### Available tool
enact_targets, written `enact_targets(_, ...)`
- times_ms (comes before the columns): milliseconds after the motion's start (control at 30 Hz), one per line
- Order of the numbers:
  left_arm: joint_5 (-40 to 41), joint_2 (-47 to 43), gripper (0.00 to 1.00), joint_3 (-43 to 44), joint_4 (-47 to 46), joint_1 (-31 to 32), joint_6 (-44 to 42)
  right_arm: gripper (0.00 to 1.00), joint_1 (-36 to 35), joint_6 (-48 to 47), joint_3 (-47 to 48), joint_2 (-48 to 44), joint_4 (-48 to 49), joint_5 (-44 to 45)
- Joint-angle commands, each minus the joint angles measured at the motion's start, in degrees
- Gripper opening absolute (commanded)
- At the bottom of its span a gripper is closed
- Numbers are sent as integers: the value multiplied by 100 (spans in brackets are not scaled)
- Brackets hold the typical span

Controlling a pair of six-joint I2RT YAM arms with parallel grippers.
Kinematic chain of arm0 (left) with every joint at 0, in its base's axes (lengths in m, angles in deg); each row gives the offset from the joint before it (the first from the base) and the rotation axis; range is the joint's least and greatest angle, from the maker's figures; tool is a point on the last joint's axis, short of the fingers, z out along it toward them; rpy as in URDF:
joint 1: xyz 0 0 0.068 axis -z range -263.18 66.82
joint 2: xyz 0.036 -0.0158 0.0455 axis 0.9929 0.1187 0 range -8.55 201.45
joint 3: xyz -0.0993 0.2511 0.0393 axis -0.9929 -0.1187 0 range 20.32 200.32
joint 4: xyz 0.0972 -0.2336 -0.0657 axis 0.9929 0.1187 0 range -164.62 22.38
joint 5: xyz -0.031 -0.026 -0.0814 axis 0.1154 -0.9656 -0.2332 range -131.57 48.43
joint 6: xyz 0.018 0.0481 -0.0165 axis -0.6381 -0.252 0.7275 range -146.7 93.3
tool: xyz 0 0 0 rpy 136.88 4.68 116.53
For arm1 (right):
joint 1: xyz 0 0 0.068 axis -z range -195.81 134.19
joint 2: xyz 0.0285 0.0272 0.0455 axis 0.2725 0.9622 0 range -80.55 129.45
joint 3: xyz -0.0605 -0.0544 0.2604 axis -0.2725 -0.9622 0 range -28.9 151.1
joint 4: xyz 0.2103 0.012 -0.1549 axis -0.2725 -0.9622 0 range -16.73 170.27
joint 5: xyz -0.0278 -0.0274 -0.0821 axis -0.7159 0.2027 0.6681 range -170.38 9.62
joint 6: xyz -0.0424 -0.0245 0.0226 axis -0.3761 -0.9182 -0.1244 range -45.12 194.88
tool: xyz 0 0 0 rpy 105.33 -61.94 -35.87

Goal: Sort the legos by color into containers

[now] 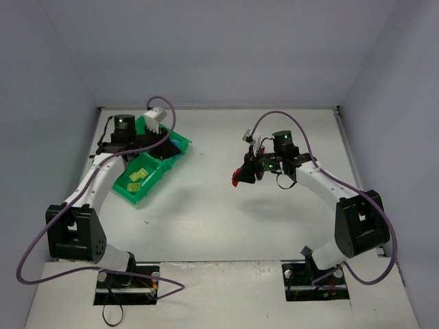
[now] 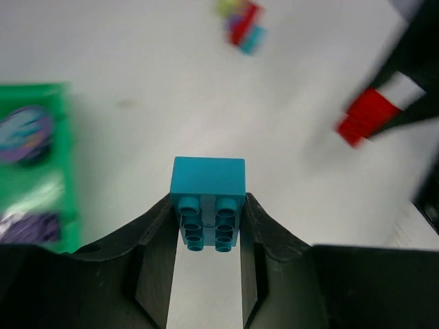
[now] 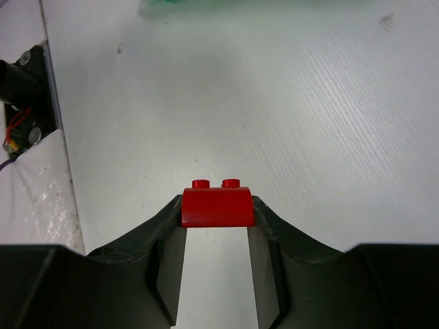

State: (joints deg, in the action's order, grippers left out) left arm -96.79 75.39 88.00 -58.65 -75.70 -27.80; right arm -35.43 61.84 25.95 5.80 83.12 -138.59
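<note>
1. left gripper: clamped on blue brick, by green tray, far left.
2. right gripper: clamped on red brick, mid-table.
3. risk: shallow fingertip holds; a brick may slip into the wrong compartment.

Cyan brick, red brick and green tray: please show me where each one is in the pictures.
cyan brick [image 2: 208, 177]: left wrist view, on its flat plain face.
red brick [image 3: 217, 208]: right wrist view, on its curved front.
green tray [image 1: 130, 192]: top external view, on its near end.
</note>
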Motion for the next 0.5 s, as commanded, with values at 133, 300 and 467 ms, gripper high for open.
enact_targets(133,5404,-186,0,421,124,-590,1902,0,-165,626,79,-381,856,750)
enact_targets(300,6707,174,2,570,65,-1055,1982,0,-262,662,-44,-478,963,724)
enact_targets(467,6779,815,2,790,-111,-1547,1833,0,-323,671,-106,-575,1015,663)
